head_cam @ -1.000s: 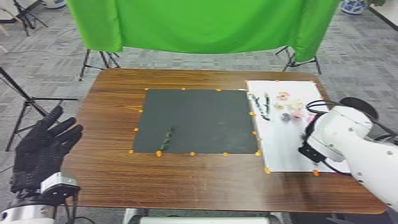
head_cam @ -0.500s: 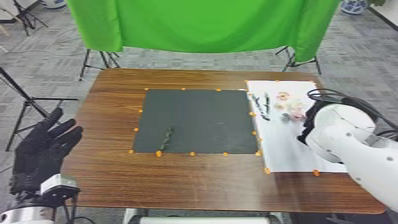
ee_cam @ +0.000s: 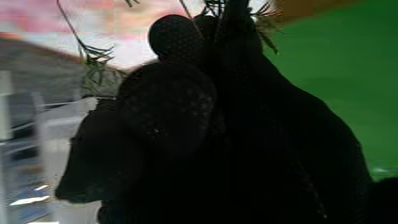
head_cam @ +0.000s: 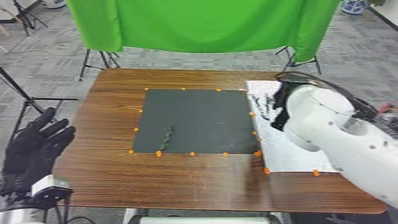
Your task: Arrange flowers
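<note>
Flowers, pink and blurred in the right wrist view, lie on the white sheet at the robot's right. Right hand is over that sheet; fingers drawn narrow, thumb set against them, apparently pinching leafy greenery. Which part of the stem is gripped: cannot tell. Presumably a tip pinch, chosen to spare thin leaves.

Dark stems rest on the sheet beside the hand, near the dark mat. One green sprig lies lengthwise on the mat, toward its near left corner; I read it as the first line of a flat composition. Orange tabs edge the mat, probably to keep it from sliding.

Left hand: fingers straight, fairly wide, holding nothing, beside the table. Likely parked for clearance.

Containers: sheet serves as stock tray, mat as receiving surface, in my judgement. Patterned pot on the floor beyond looks like room decor; contents cannot be told. Next move probably needs a low, gentle release; leaves could snag on the glove.
</note>
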{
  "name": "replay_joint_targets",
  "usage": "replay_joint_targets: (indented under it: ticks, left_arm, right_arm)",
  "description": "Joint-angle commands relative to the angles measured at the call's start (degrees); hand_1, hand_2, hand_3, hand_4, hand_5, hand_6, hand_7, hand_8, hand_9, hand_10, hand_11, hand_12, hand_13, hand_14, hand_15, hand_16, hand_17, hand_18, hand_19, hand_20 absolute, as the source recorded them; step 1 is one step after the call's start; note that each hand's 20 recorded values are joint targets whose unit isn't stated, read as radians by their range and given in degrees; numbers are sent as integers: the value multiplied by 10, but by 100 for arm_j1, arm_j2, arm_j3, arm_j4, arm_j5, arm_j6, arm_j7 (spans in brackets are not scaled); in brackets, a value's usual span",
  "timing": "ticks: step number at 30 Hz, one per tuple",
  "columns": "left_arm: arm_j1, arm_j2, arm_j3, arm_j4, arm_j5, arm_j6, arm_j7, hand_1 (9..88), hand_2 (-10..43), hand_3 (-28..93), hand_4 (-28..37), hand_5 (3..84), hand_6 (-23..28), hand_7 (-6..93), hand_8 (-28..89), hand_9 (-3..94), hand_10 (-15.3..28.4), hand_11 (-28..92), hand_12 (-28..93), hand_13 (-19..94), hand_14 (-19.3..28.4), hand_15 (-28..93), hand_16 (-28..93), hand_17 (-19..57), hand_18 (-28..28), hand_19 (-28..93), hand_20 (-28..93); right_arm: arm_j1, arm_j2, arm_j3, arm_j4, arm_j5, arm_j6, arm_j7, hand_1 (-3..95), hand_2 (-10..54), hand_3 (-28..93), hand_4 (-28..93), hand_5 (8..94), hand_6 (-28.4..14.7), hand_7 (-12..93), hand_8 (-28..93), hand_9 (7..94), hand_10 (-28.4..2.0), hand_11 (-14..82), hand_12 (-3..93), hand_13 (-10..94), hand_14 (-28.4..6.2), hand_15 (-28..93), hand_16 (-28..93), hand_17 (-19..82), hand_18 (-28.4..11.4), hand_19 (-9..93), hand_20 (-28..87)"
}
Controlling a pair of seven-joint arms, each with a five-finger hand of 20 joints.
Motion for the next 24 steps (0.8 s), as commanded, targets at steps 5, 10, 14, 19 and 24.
replay_joint_targets:
  ticks: [5,10,14,19,24]
  left_arm:
    - [-29,-125,-121,-115,224,98,-364,301,71,656,-211,369,95,108,-82,335,191,283,104,218,254,543,-123,-80,227,467,73]
    - [-422,-415,-30,-69,638,28,-1027,301,71,655,-211,369,95,108,-82,334,191,282,104,218,254,543,-123,-80,227,468,73]
    - [-806,-488,177,11,804,-71,-1315,301,71,655,-212,369,95,108,-82,334,191,283,104,218,253,543,-123,-80,227,468,72]
    - [-1097,-565,306,66,954,-125,-1526,301,72,654,-212,369,95,109,-82,334,191,283,104,217,254,544,-123,-80,227,468,72]
    - [-1299,-593,460,118,1010,-168,-1601,300,71,656,-211,368,94,109,-82,333,190,283,104,218,253,543,-123,-80,227,469,72]
  right_arm:
    - [674,-1904,-741,366,168,-377,-278,633,-52,705,-283,867,-95,125,191,937,-136,336,199,937,-38,592,158,771,-33,932,98]
    - [557,-2366,-954,689,126,-352,-181,633,-52,705,-283,868,-96,124,190,937,-135,336,198,937,-37,593,157,772,-33,932,99]
    - [410,-2696,-1044,964,86,-452,-85,631,-52,706,-283,868,-96,124,189,937,-135,336,198,937,-37,593,156,772,-33,932,99]
    - [226,-2919,-1082,1244,-46,-525,57,630,-52,706,-283,868,-96,124,188,937,-134,337,197,937,-36,593,156,773,-33,932,98]
    - [224,-2995,-1181,1469,-1,-417,139,630,-51,706,-283,868,-96,124,187,937,-134,337,197,937,-36,593,155,773,-33,932,97]
